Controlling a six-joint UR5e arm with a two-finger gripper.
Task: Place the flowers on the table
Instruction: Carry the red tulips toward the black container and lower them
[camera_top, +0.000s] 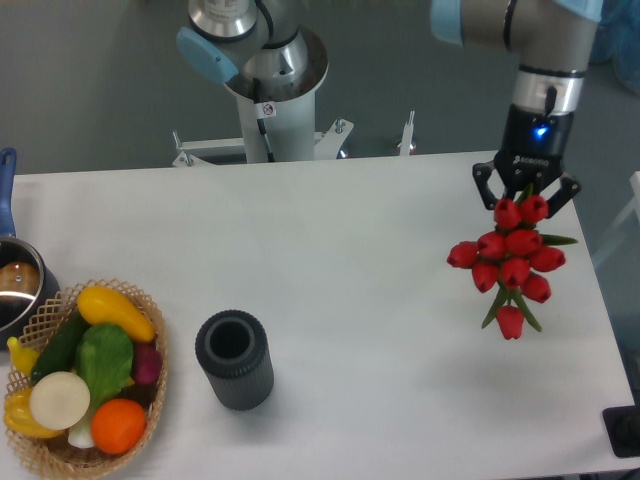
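Note:
The flowers (512, 258) are a bunch of red tulips with green leaves, hanging blossoms-down at the right side of the white table (340, 260). My gripper (526, 198) is directly above them and is shut on the bunch's upper end; the stems are partly hidden behind the blossoms and fingers. The bunch appears to hang above the tabletop, with the lowest bloom near the right edge; whether it touches the surface I cannot tell.
A dark cylindrical vase (234, 358) stands front left of centre. A wicker basket (150, 395) of vegetables sits at the front left corner. A pot (15, 285) with a blue handle is at the left edge. The robot base (270, 100) stands behind the table.

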